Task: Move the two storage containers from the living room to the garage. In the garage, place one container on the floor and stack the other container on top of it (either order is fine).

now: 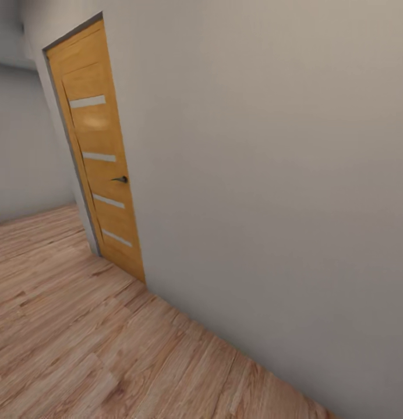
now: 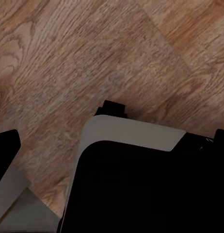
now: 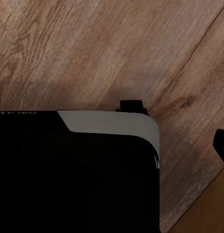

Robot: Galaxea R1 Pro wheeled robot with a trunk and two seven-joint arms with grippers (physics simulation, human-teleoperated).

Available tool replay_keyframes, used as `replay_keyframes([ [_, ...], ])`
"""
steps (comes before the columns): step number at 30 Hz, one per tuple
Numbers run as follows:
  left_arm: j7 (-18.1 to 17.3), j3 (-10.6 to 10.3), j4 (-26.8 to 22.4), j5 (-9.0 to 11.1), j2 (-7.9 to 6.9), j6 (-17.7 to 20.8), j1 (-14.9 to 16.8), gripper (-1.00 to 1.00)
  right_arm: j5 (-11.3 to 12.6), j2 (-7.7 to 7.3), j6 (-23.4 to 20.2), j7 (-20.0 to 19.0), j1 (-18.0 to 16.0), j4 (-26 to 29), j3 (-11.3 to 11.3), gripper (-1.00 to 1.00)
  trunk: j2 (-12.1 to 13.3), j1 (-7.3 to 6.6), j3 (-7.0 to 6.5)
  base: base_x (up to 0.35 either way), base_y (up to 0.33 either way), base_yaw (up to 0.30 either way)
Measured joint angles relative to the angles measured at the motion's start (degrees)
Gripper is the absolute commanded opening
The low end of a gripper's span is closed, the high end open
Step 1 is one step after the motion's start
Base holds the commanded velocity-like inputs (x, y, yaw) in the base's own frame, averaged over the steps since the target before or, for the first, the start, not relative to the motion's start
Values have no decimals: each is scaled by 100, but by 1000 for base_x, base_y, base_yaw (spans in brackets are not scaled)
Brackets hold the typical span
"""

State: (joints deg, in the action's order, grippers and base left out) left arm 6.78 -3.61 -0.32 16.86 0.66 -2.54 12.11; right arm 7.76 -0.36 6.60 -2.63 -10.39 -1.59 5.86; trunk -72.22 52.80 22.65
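- Head view: a plain grey-beige wall (image 1: 271, 174) takes up the right and centre of the frame, running back toward the far left.
- A wooden door (image 1: 99, 157) is set in this wall. It is orange-brown, carries four narrow pale horizontal strips and has a dark lever handle (image 1: 120, 179) on its right side. The door is closed in its grey frame.
- A light wood plank floor (image 1: 79, 337) covers the lower left of the frame and meets the wall along a diagonal line running from the door's foot to the lower right corner.
- A second pale wall (image 1: 21, 145) stands at the far left, beyond the door.
- Left wrist view: the camera looks down on the wood plank floor (image 2: 92, 58). A black and light-grey part of the robot's body (image 2: 136, 179) occupies the lower half of the frame.
- Right wrist view: the same plank floor (image 3: 102, 48) lies beneath a black and light-grey robot body part (image 3: 78, 174).
- Jaws: the state of the left and right jaws cannot be told from these pictures.
- Storage containers: their location cannot be told from these pictures.
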Motion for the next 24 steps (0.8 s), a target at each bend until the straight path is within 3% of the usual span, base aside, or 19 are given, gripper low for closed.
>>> replay_keyframes([
  [24,0,1,-2,-1,2,0,-2,100,0,-41,-1,16,0,0,8,100,0,0,0,0,0,300],
])
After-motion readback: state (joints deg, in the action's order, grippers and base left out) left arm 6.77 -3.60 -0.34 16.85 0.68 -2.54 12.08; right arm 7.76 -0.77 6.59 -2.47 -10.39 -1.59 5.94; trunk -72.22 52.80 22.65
